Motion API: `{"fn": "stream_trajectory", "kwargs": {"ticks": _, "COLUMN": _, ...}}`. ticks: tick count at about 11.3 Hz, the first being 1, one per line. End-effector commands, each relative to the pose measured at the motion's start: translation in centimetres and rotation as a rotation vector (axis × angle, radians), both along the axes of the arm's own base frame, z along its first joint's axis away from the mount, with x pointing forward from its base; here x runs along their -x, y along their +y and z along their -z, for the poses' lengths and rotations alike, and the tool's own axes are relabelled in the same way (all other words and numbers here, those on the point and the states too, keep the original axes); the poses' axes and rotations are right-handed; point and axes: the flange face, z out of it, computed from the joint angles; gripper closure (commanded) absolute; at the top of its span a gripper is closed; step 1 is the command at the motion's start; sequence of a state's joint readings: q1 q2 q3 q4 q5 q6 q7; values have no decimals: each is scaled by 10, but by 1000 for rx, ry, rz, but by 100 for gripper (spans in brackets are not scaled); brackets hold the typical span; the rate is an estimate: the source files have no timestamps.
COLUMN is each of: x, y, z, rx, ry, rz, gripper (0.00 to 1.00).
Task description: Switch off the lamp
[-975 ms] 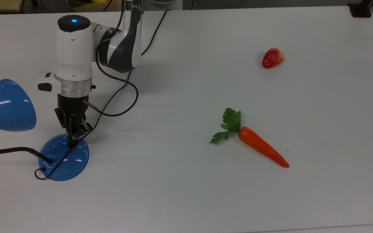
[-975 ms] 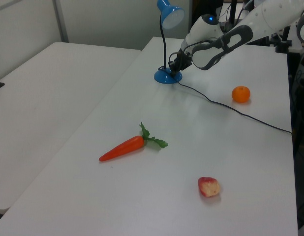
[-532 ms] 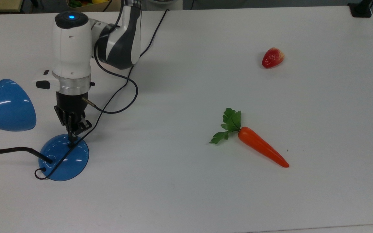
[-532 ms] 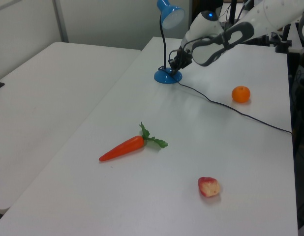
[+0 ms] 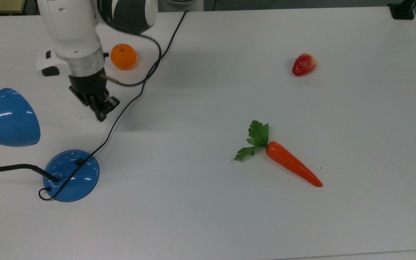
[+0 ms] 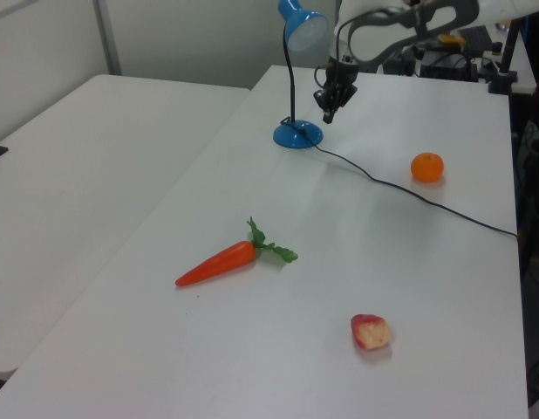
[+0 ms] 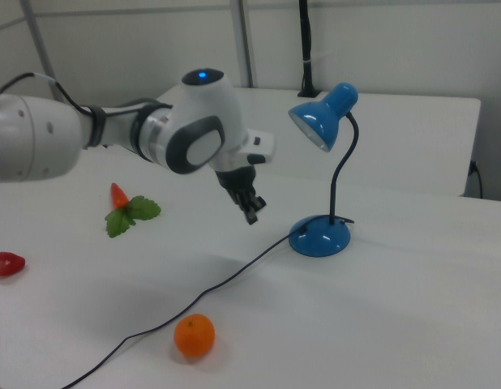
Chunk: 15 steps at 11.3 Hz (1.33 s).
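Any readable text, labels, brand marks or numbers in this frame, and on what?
None can be read.
Glossy blue desk lamp: no lettering on shade or base.
White robot arm and its black hand: no legible marking.
Plastic orange carrot, red strawberry, orange fruit: unmarked.

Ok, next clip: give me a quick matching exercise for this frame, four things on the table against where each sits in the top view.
Things:
1. lamp
2. orange
3. strawberry
4. carrot

Places in the top view:
A. upper right of the table
B. lower middle, leaves pointing to the top view's upper left
C. far left, base near the lower left
D. upper left, beside the arm's wrist

Pairs: 1-C, 2-D, 3-A, 4-B
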<state>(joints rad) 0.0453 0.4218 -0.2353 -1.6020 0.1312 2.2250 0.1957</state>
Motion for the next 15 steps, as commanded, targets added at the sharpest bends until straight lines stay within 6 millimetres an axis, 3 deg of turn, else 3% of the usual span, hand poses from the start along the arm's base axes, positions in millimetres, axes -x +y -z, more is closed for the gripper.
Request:
{"fn": "stream_trajectory", "kwargs": {"ticks": 1, "x": 49, "y": 20, "z": -57, "rx": -53, "ry": 147, "rz": -200, "gripper": 100}}
{"fn": "stream_trajectory", "kwargs": {"ticks": 2, "x": 66, "y": 32, "z": -78, "rx": -66, "ry": 176, "rz": -275, "gripper": 96}}
{"fn": "stream_trajectory", "kwargs": {"ticks": 4, "x": 98, "y": 30, "z": -109, "rx": -91, "ry": 221, "rz": -378, "gripper": 73}}
{"fn": "stream_trajectory", "kwargs": {"ticks": 7, "x": 126, "y": 20, "z": -144, "rx": -105, "ry": 232, "rz": -413, "gripper": 9}}
{"fn": "stream_trajectory", "kwargs": {"ticks": 8, "x": 132, "y": 17, "z": -152, "rx": -111, "ry": 234, "rz": -411, "gripper": 0}}
{"fn": "stream_trajectory", "kwargs": {"ticks": 12, "x": 159, "y": -8, "z": -169, "rx": -148, "ry": 266, "rz": -425, "gripper": 0}}
{"fn": "stream_trajectory", "kwargs": {"ticks": 15, "x": 163, "y": -13, "z": -174, "rx": -149, "ry": 261, "rz": -428, "gripper": 0}}
